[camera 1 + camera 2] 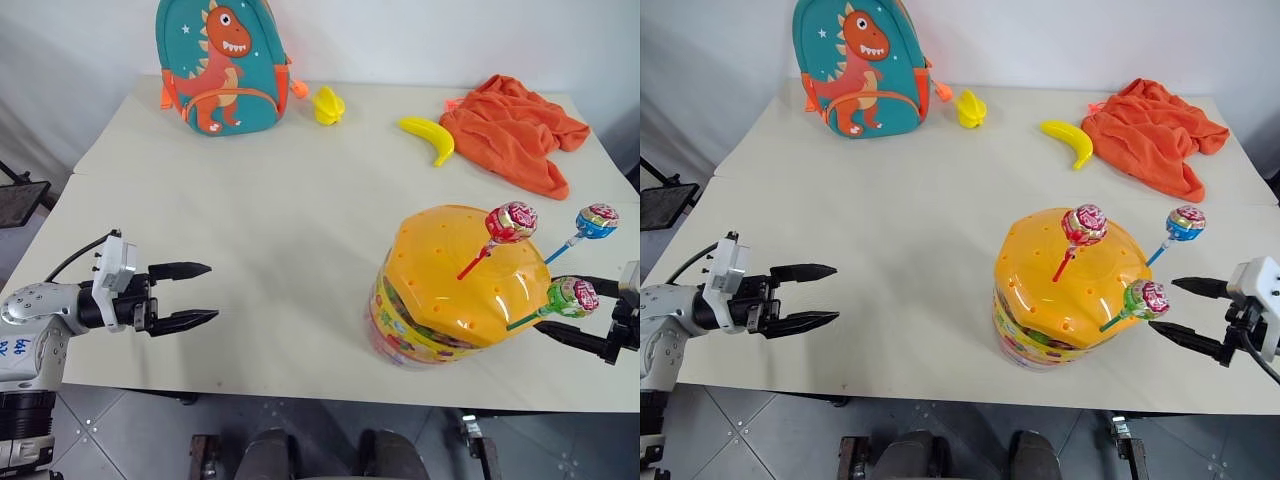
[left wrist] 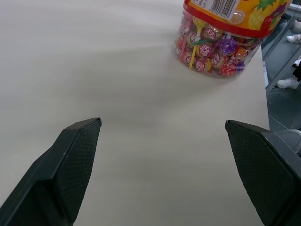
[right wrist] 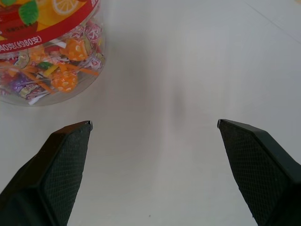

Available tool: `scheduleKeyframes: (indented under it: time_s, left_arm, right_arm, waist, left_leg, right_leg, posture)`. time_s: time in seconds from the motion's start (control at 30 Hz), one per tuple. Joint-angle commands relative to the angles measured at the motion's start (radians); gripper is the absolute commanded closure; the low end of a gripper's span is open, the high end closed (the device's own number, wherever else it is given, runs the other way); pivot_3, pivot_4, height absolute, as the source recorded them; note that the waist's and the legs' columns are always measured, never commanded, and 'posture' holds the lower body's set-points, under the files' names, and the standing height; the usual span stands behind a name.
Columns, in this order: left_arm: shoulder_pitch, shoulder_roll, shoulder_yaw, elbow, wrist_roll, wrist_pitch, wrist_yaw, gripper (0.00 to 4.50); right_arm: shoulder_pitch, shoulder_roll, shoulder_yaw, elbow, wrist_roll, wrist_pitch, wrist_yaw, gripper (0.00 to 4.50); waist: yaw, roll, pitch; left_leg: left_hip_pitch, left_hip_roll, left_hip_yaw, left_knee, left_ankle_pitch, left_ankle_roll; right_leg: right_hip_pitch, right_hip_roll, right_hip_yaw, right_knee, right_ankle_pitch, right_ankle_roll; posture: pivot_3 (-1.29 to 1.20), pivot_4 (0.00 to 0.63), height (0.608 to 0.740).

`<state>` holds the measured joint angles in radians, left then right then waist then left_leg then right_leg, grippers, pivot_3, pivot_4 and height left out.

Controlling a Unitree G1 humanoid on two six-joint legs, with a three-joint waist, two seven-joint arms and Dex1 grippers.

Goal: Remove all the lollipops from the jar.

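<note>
lollipops stuck in lid: 3 – red stick (image 1: 510, 223), blue stick (image 1: 596, 221), green stick (image 1: 571, 296) | jar (image 1: 420, 330): 1 | backpack (image 1: 220, 65): 1 | banana (image 1: 428, 137): 1 | small yellow toy (image 1: 328, 105): 1 | orange cloth (image 1: 512, 130): 1 | table (image 1: 270, 230): 1

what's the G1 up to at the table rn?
It is set up to pull lollipops out of the jar, but nothing is held yet. Three lollipops stand in the holes of the orange lid: red stick, blue stick, green stick. The right gripper is open beside the jar, nearest the green-stick one. The left gripper is open over bare table, well away from the jar.
</note>
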<state>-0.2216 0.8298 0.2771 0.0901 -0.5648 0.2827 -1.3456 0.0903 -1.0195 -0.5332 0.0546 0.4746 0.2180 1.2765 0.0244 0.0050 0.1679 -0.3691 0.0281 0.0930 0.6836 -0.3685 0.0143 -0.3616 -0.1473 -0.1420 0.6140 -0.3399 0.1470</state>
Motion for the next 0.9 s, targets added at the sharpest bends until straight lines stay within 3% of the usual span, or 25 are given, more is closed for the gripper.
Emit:
scheduleKeyframes:
  time_s: [0.03,0.2,0.4,0.6,0.77,0.9]
  left_arm:
    - [-0.016,0.014,0.031,0.011,-0.015,-0.021,-0.01,0.0]
    - [-0.045,0.018,0.043,0.01,-0.028,0.056,0.063,0.0]
    - [-0.088,0.093,0.029,0.023,-0.035,0.152,0.033,0.0]
    - [-0.34,0.16,-0.037,0.097,0.01,0.1,-0.053,0.0]
    - [-0.626,0.069,-0.16,0.073,0.01,0.128,-0.062,0.0]
    - [-0.776,-0.092,-0.266,0.077,0.015,0.113,-0.078,0.0]
  right_arm:
    - [-0.016,-0.001,-0.014,0.005,0.008,-0.009,-0.004,0.02]
    - [-0.025,-0.004,-0.013,0.011,0.007,-0.007,-0.005,0.02]
    - [-0.033,-0.016,-0.035,0.016,0.022,0.006,0.002,0.02]
    - [-0.026,-0.048,-0.084,0.019,0.042,0.035,0.033,0.02]
    - [0.012,-0.053,-0.143,-0.01,0.058,0.071,0.04,0.02]
    - [0.043,-0.035,-0.185,-0.055,0.086,0.093,0.046,0.02]
  waist:
    - [0.0,0.0,0.0]
    - [0.001,0.0,0.0]
    - [-0.002,0.0,0.0]
    - [0.005,-0.004,0.002]
    - [0.008,-0.005,0.003]
    - [0.004,-0.005,0.003]
  left_leg:
    - [0.0,0.0,0.0,0.0,0.0,0.0]
    - [0.0,0.0,0.0,0.0,0.0,0.0]
    - [0.0,0.0,0.0,0.001,0.0,0.0]
    - [-0.001,-0.001,0.0,0.003,0.0,0.0]
    - [-0.002,-0.001,-0.001,0.005,0.0,0.001]
    - [-0.001,-0.001,0.0,0.007,-0.001,0.002]
  right_leg:
    - [0.0,0.0,0.0,0.0,0.0,0.0]
    - [0.0,0.0,0.0,0.001,0.0,0.0]
    - [-0.002,0.0,0.0,0.004,0.0,0.0]
    - [-0.002,0.0,0.001,0.005,0.0,0.0]
    - [-0.001,-0.001,0.0,0.007,0.0,0.0]
    - [-0.001,0.0,0.001,0.008,0.0,0.0]
  posture:
    - [0.0,0.15,0.74]
    - [0.0,0.15,0.74]
    - [0.0,0.15,0.74]
    - [0.0,0.15,0.74]
    - [0.0,0.15,0.74]
    - [0.0,0.15,0.74]
